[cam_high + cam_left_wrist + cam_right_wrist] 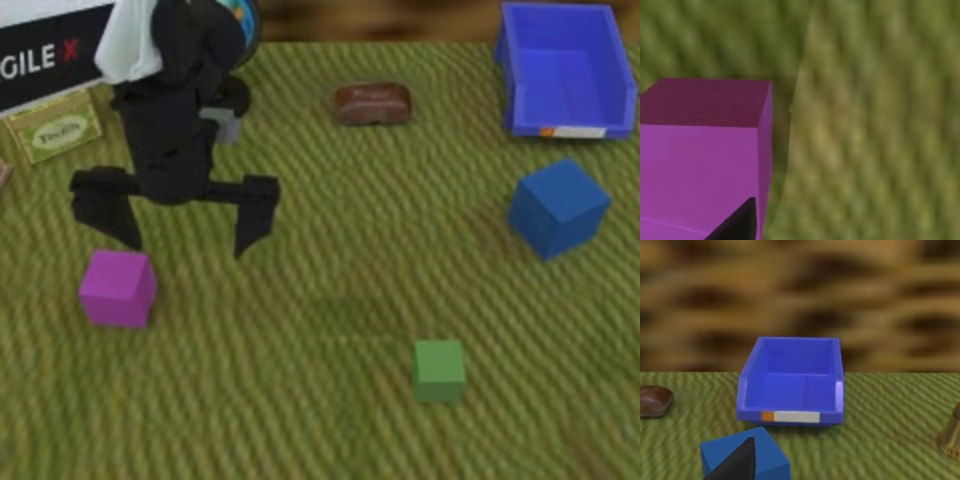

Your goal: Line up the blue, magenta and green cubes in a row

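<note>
The magenta cube (118, 288) sits at the left of the table. My left gripper (185, 248) hovers just behind it and to its right, open wide, with nothing between its fingers. In the left wrist view the magenta cube (700, 160) fills the lower left, with one dark fingertip (737, 225) in front of it. The dark blue cube (557, 207) rests at the right and the small green cube (439, 370) near the front centre. My right arm is out of the top view. Its wrist view shows one finger (737, 465) over the blue cube (767, 455), the other finger out of frame.
A blue bin (567, 68) with a label strip stands at the back right, behind the blue cube. A brown lump (372, 103) lies at the back centre. A green-and-cream box (52, 125) stands at the back left.
</note>
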You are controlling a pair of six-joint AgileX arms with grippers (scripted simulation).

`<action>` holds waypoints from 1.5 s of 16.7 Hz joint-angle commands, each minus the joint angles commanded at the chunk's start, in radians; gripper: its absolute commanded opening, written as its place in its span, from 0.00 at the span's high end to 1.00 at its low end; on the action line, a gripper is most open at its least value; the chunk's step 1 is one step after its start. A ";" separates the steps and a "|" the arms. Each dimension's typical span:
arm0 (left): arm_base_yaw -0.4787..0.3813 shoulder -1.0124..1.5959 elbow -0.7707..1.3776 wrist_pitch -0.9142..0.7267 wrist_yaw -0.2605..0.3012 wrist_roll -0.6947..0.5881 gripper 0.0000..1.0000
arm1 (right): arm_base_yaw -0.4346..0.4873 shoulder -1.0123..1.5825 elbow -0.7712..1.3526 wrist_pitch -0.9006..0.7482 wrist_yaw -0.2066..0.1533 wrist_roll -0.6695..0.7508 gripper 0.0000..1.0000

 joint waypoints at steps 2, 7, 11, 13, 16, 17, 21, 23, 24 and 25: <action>0.107 -0.056 -0.087 0.034 0.003 0.116 0.00 | 0.000 0.000 0.000 0.000 0.000 0.000 0.00; 0.211 -0.123 -0.177 0.077 0.007 0.221 0.00 | 0.000 0.000 0.000 0.000 0.000 0.000 0.00; 0.207 -0.118 -0.176 0.078 0.006 0.219 0.00 | 0.000 0.000 0.000 0.000 0.000 0.000 0.00; 0.209 -0.105 -0.195 0.113 0.007 0.219 0.00 | 0.000 0.000 0.000 0.000 0.000 0.000 0.00; 0.210 -0.063 -0.255 0.216 0.008 0.221 0.00 | 0.000 0.000 0.000 0.000 0.000 0.000 0.00; 0.211 -0.046 -0.278 0.256 0.008 0.222 0.00 | 0.000 0.000 0.000 0.000 0.000 0.000 0.00; 0.212 0.009 -0.354 0.388 0.008 0.224 0.00 | 0.000 0.000 0.000 0.000 0.000 0.000 0.00; 0.213 0.016 -0.364 0.403 0.008 0.225 0.00 | 0.000 0.000 0.000 0.000 0.000 0.000 0.00; 0.213 0.016 -0.364 0.403 0.008 0.225 0.00 | 0.000 0.000 0.000 0.000 0.000 0.000 0.00; 0.213 0.016 -0.364 0.403 0.008 0.225 0.00 | 0.000 0.000 0.000 0.000 0.000 0.000 0.00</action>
